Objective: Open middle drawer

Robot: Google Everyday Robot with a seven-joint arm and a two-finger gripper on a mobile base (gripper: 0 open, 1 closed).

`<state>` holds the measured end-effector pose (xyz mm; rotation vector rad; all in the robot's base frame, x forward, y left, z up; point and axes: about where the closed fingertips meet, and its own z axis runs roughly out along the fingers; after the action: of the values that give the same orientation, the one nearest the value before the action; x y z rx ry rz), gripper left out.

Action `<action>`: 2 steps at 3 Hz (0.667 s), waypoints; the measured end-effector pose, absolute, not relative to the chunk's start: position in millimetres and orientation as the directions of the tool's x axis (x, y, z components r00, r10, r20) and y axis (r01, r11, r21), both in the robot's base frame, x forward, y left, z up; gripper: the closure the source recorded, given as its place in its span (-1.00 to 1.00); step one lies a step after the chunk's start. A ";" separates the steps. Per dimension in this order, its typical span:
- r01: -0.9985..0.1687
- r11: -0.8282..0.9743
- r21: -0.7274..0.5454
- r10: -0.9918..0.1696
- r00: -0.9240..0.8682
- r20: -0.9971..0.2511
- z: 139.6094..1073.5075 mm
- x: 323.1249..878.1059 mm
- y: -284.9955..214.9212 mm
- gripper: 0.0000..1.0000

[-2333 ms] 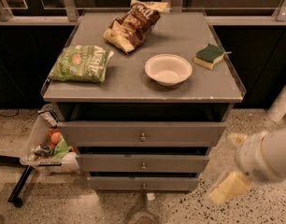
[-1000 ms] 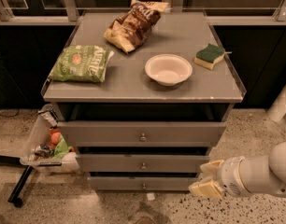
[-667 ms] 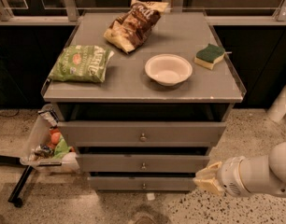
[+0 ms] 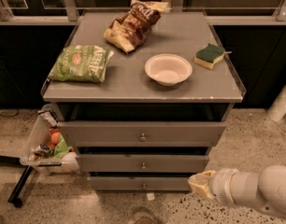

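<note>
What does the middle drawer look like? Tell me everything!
The middle drawer has a flat grey front, metal by its look, with one small round knob in the centre. It sits level between the top drawer and the bottom drawer, with a dark gap above it. None of its inside shows. Nothing touches it: the robot's tool hangs low to its right, apart from it, near the bottom drawer's corner.

The gripper [image 4: 201, 183], low at the right before the bench, covers the lowest drawer's [image 4: 133, 183] right end; its arm [image 4: 260, 192] is cut off by the right edge. The middle drawer [image 4: 110, 163] hides its inside behind its front.
</note>
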<state>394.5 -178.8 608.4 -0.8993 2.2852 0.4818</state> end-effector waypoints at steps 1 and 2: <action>-0.673 0.735 0.087 -0.400 -0.534 -0.745 565.6 402.8 -169.3 1.00; -0.615 0.788 0.029 -0.345 -0.480 -0.807 538.2 437.3 -176.8 1.00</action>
<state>437.3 -176.8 538.2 -0.7107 2.1153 0.3988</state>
